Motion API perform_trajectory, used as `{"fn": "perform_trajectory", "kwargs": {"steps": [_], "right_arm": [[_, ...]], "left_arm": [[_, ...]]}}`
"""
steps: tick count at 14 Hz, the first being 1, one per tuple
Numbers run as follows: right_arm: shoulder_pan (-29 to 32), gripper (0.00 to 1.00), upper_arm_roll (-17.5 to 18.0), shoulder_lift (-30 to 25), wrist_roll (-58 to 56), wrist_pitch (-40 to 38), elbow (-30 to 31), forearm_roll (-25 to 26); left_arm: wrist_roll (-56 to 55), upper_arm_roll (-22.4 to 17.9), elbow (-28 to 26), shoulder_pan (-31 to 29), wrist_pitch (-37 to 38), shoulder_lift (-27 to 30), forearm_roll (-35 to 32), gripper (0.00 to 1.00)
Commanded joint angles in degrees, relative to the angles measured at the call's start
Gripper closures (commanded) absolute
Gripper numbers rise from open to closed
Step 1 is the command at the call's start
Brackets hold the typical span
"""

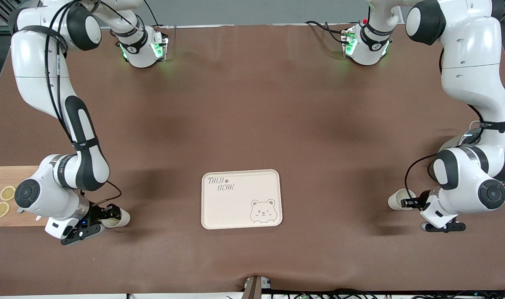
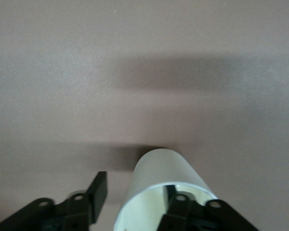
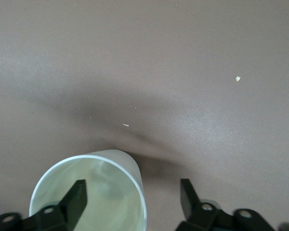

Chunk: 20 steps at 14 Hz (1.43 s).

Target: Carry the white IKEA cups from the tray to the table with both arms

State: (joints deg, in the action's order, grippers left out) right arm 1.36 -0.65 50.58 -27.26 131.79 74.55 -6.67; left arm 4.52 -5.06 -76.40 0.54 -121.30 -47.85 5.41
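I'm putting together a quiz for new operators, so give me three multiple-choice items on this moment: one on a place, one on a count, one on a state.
1. Where does the bear tray lie?
A. Between the two white cups
B. On a shelf
C. On top of a pot

2. How many lemon slices lie on the wooden board?
A. None
B. Two
C. Four

3. How do the fingers of the left gripper and the right gripper stand?
A. Shut on nothing, above the tray
B. Open, one finger inside its cup's rim and one outside
C. Both inside the cup

Answers:
1 A: the tray sits mid-table with one cup toward each arm's end.
2 B: two slices show on the board at the right arm's end.
3 B: both wrist views show the fingers straddling the cup wall.
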Motion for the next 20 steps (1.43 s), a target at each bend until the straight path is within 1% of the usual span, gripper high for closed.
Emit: {"fn": "perform_trajectory", "kwargs": {"steps": [1,3,6,8,11,13,15,17,20], "right_arm": [[1.1,0.0,0.8,-1.0,-0.7,-0.7,-0.5,-1.1],[0.9,0.0,1.0,-1.8,-0.6,-2.7,-0.8,-1.1],[0.6,0.0,1.1,-3.7,1.5,-11.1,-3.4,-0.8],[0.4,0.0,0.7,-6.4,3.3,-17.5,-4.8,-0.5],[0.2,0.0,0.6,-13.2,7.5,-27.4,-6.2,-0.4],[0.0,0.0,0.6,-20.0,11.3,-34.5,-6.1,0.1],[0.0,0.0,0.6,-26.2,14.2,-41.8,-6.1,0.0],[0.2,0.0,0.4,-31.6,16.8,-48.5,-5.8,0.3],[0.9,0.0,0.3,-38.1,19.4,-55.0,-4.7,3.2]], "left_arm": [[0.0,-0.3,1.5,0.9,0.2,1.0,-1.5,0.0],[0.7,-0.4,1.6,1.1,0.2,2.4,-1.6,0.0],[0.4,-0.4,1.6,1.2,0.4,6.0,-1.6,0.0],[0.2,-0.3,1.5,1.2,0.9,9.1,-1.6,0.0],[-0.9,0.1,1.1,1.6,2.6,13.4,-1.5,0.0],[-4.2,0.3,1.3,2.4,10.2,16.8,-1.6,0.0],[-7.1,0.3,1.4,3.3,16.1,20.3,-1.7,0.0],[-7.8,0.3,1.5,3.9,20.6,23.2,-1.6,0.0],[-7.8,0.5,1.5,3.9,26.2,28.1,-1.5,0.0]]}}
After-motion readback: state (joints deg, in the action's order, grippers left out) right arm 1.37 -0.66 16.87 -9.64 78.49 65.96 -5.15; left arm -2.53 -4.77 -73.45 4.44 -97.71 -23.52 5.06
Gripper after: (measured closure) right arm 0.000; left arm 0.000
